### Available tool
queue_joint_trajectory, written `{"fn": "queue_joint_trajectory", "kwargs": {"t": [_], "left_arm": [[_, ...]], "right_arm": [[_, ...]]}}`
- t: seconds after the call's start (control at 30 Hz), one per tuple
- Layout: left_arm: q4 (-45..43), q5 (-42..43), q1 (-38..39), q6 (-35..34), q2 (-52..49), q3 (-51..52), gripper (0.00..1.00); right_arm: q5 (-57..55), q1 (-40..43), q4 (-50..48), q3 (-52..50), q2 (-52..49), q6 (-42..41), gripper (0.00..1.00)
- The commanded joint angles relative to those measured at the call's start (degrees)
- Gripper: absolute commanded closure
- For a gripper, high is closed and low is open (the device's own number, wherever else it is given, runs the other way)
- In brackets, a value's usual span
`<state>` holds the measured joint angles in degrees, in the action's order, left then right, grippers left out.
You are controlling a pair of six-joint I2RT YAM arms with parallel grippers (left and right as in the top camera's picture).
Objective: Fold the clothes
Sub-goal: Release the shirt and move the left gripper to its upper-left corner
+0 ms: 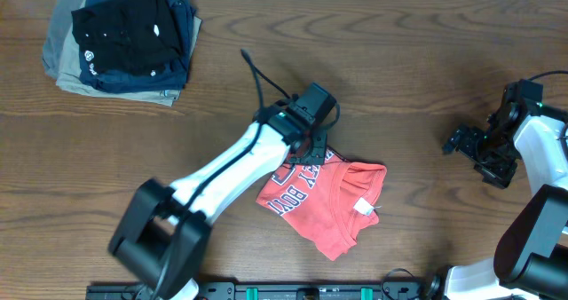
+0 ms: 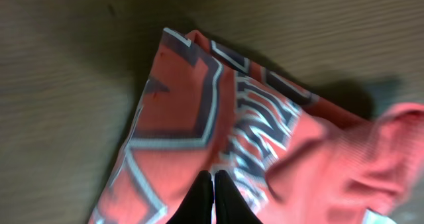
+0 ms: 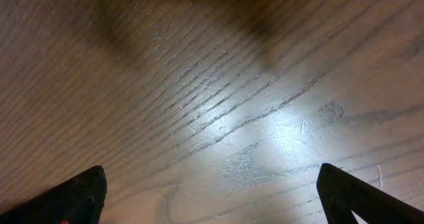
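Observation:
The clothes are one coral-red T-shirt (image 1: 330, 202) with navy, white-edged lettering, lying bunched on the wooden table just right of centre. My left gripper (image 1: 312, 151) is at the shirt's far edge. In the left wrist view its black fingers (image 2: 212, 175) are pressed together, the lettered cloth (image 2: 179, 98) creases toward their tips, and that view is blurred. My right gripper (image 1: 470, 153) rests at the table's right side, well away from the shirt. It stands wide open over bare wood (image 3: 212, 197) with nothing between its fingers.
A stack of folded black and navy garments (image 1: 129, 34) on a khaki one (image 1: 64, 67) sits at the far left corner. A black cable (image 1: 257, 76) trails off the left arm. Bare wood (image 1: 399, 60) lies between the shirt and the right arm.

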<state>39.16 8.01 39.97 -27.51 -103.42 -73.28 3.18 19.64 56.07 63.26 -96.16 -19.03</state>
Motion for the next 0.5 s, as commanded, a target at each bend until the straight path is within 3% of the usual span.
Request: {"fn": "queue_joint_trajectory", "kwargs": {"t": [0.0,0.27,0.47], "left_arm": [[-1.99,0.61,-0.07,2.01,-4.26,0.15,0.94],[-7.21,-7.37,-1.55,3.06,-8.07,0.15,0.94],[-5.79,-10.64,-5.62,3.04,-7.19,-0.04,0.94]], "right_arm": [[0.04,0.17,0.04,0.81,-0.07,0.44,0.01],[0.04,0.17,0.04,0.81,-0.07,0.44,0.01],[0.04,0.17,0.04,0.81,-0.07,0.44,0.01]]}}
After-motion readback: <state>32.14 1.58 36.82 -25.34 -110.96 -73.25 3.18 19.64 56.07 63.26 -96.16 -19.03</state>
